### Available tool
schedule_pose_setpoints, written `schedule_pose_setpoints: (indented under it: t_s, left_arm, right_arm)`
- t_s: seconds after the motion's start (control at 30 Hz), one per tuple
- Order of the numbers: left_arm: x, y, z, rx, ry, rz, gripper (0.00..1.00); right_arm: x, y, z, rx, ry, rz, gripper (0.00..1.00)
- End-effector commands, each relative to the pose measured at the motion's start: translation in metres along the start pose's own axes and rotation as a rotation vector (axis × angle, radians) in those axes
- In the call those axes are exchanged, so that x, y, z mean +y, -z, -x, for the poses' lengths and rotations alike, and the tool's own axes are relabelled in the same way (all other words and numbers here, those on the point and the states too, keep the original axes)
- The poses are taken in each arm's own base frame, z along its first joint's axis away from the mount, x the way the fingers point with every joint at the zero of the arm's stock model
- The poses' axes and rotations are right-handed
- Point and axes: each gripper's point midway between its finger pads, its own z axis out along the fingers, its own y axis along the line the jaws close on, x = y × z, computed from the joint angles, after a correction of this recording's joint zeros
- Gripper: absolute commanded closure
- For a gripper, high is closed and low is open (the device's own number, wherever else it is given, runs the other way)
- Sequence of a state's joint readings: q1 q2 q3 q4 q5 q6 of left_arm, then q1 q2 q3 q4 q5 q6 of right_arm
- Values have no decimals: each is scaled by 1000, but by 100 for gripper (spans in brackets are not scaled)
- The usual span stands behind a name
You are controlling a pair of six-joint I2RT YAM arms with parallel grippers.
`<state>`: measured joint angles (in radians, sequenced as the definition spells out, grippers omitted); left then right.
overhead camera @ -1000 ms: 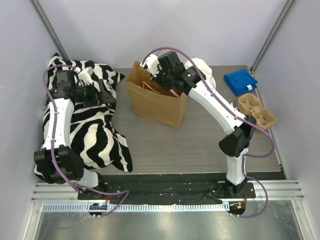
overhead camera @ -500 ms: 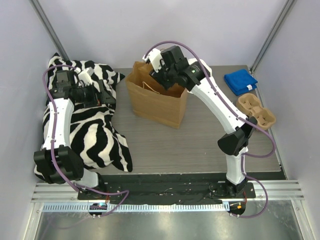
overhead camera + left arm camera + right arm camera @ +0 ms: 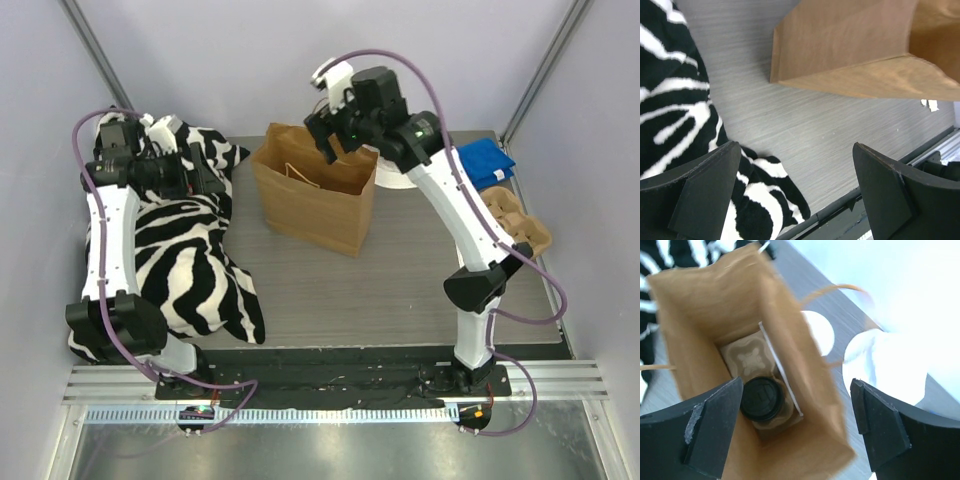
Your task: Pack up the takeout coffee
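The bag [image 3: 315, 200] stands on the surface [image 3: 400, 290] about midway across, toward the far side. At its bottom lies a cup tray [image 3: 747, 357], and the takeout coffee [image 3: 761, 398] sits in it. My right claw [image 3: 330, 140] hangs above the bag's far rim. Left of the bag a blanket [image 3: 190, 260] spreads from far to near, my left claw [image 3: 205, 175] over its far end. Just right of the bag are two round things [image 3: 885, 365] I cannot make out. Further right lies a folded cloth [image 3: 490, 162], with a spare tray [image 3: 500, 207] nearer, at the right edge.
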<state>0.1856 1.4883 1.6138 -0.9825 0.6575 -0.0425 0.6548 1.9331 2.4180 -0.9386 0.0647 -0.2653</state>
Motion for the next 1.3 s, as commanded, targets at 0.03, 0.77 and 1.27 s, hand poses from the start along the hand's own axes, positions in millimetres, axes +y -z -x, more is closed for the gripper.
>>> schedule_pose_setpoints:
  t_s: [0.03, 0.77, 1.27]
  left_arm:
    - [-22, 13, 10, 15, -22, -83, 0]
    - [-68, -12, -78, 234, -321, 81, 0]
    - [-27, -14, -92, 146, -290, 317, 0]
  right_arm:
    - [-71, 71, 37, -185, -198, -130, 2]
    - [-69, 172, -211, 181, -488, -231, 1]
    - [-41, 214, -262, 149, -474, -290, 0]
